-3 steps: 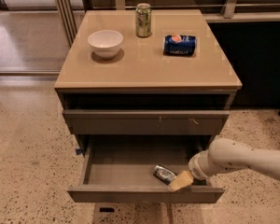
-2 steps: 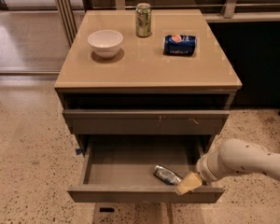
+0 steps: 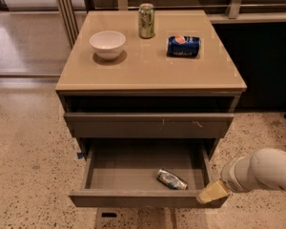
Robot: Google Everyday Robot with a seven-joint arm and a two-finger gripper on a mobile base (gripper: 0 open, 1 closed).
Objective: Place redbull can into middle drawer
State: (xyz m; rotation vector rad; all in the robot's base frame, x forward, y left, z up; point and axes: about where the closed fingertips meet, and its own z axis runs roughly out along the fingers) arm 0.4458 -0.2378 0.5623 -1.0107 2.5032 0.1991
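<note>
The gripper (image 3: 212, 192), a tan tip on a smooth, rounded white arm (image 3: 262, 171), sits at the front right corner of the open middle drawer (image 3: 133, 199), over its front edge. Whether it is apart or together cannot be told. Just to its left, apart from it, the redbull can (image 3: 171, 179) lies on its side on the drawer's flat grey floor, shiny and slim. Above, a closed drawer front (image 3: 148, 124) carries small light scratches. Further up and left, the beige tabletop (image 3: 148, 70) bears a round white bowl (image 3: 107, 43), an upright green can (image 3: 146, 20) and a dark blue Pepsi can (image 3: 183, 46) on its side.
</note>
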